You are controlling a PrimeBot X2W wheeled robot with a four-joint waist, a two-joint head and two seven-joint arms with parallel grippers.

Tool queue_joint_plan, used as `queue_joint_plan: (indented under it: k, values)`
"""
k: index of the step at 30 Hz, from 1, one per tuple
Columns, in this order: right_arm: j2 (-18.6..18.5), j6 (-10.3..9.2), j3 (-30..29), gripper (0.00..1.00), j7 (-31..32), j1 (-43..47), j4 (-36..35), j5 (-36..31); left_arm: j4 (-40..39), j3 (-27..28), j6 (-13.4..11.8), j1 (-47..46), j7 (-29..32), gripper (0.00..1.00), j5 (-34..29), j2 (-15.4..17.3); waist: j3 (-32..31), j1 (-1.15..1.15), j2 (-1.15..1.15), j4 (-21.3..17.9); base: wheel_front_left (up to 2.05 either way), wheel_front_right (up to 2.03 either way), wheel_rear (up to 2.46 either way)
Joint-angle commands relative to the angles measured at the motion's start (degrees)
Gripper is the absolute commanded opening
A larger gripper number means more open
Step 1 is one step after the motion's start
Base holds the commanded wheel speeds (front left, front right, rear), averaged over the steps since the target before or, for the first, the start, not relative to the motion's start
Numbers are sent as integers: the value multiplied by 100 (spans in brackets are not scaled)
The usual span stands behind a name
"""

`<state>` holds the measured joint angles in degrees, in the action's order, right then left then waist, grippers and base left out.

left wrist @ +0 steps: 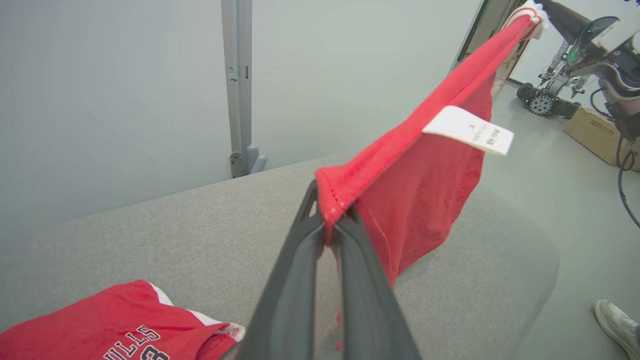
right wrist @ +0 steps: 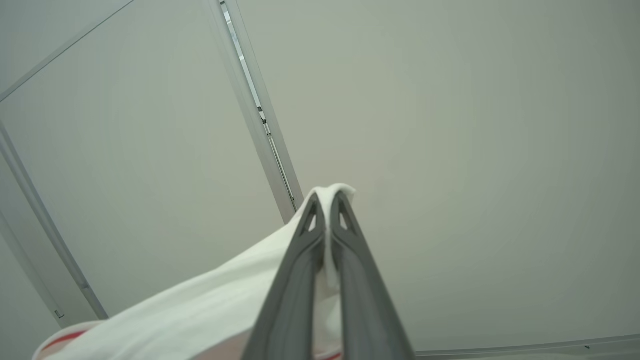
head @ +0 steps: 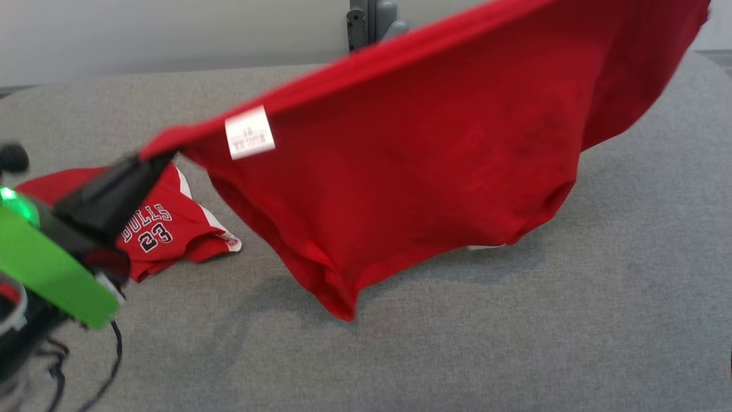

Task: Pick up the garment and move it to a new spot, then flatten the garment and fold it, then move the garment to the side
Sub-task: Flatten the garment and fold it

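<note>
We treat the red garment [head: 400, 171] as light, limp cloth: left end effector [left wrist: 332, 220] and right end effector [right wrist: 327, 200] each pinch an edge corner; it sags between them.

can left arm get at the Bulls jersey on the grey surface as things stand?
Probably not yet. The jersey lies uncovered close by the left tool, but that tool is shut on a corner of the red garment, which is stretched across to the right tool.
</note>
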<state>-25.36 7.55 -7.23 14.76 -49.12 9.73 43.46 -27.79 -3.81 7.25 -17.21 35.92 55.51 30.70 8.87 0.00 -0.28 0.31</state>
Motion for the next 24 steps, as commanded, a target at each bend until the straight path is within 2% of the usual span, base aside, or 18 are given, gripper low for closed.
queue_joint_plan:
  k: [1, 3, 7, 10, 13, 16, 19, 23, 24]
  values:
    - [125, -12, -86, 0, 80, -291, 98, -265, 247, -38, 2, -434, 77, 0, 36, 57, 463, 0, 28, 35, 0, 0, 0]
    - [460, -12, -278, 0, 193, -914, 290, -760, 799, -194, 9, -1345, 220, 0, -135, 145, 728, 0, 28, -5, 0, 0, 0]
    - [1084, -11, -556, 0, 123, -2047, 899, -1887, 2031, -613, 23, -3167, 50, 0, -559, -93, 1371, 0, 28, -45, 0, 0, 0]
    - [1560, -10, -829, 0, -326, -2770, 1463, -2603, 3191, -915, 25, -4371, -654, 0, -1101, -395, 1766, 0, 28, -90, 0, 0, 0]
    - [1953, -8, -1104, 0, -947, -3360, 2012, -2991, 4162, -1398, 29, -5279, -1615, 0, -1567, -610, 1994, 0, 28, -163, 0, 0, 0]
    - [2104, -7, -968, 0, -1466, -3740, 2351, -3170, 4891, -1831, 19, -5888, -2711, 0, -1824, -686, 2197, 0, 28, -263, 0, 0, 0]
    - [2173, -6, -499, 0, -1729, -3790, 2499, -2908, 5418, -2360, 18, -6157, -3583, 0, -1903, -609, 2424, 0, 28, -381, 0, 0, 0]
    - [1758, -10, 693, 0, -1877, -2869, 2283, -2319, 5726, -3354, 18, -5759, -4367, 0, -1705, -276, 2400, 0, 28, -505, 0, 0, 0]
    - [1758, -10, 693, 0, -1877, -2869, 2283, -2319, 5726, -3354, 18, -5759, -4367, 0, -1705, -276, 2400, 0, 28, -505, 0, 0, 0]
